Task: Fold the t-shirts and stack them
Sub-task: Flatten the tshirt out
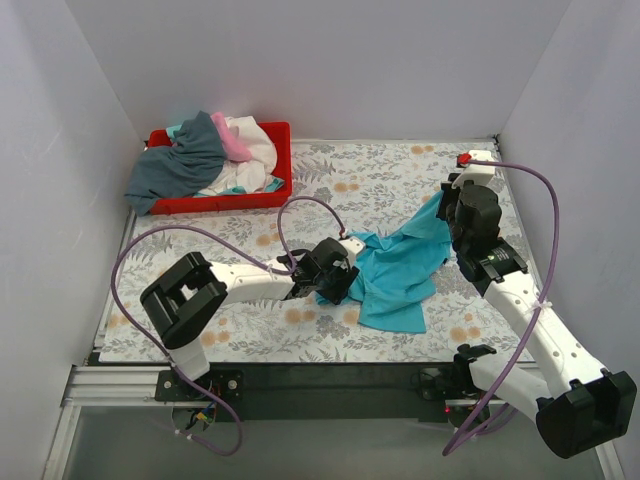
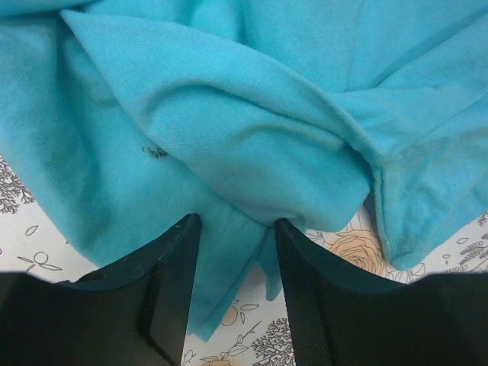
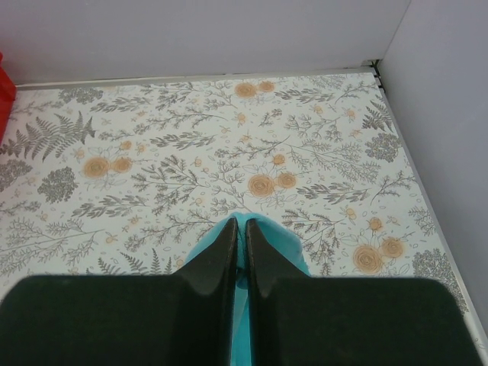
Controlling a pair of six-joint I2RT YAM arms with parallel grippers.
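Nearest, a little left of centre, the left gripper [image 1: 337,287] sits low over the left edge of the turquoise t-shirt [image 1: 400,272]. Its wrist view shows the jaws apart, with a rumpled hem of the shirt [image 2: 229,114] lying in the gap between the fingers [image 2: 171,259] and not yet pinched. The shirt lies crumpled on the flowered table [image 1: 380,170], right of centre, stretching from that edge up toward the far right. There the right gripper [image 1: 448,208] has its jaws together, clamped on a thin pinch of the turquoise cloth [image 3: 280,242] and lifting that corner high. The step in hand looks like spreading this first shirt flat before any fold. The next move likely calls for the left jaws to bite firmly on the hem, then for both arms to draw apart and lay the cloth smooth. Far left, the red tray [image 1: 288,150] holds the waiting pile: a grey t-shirt [image 1: 180,165], a white t-shirt [image 1: 258,150] and a pink t-shirt [image 1: 232,140], heaped unfolded.
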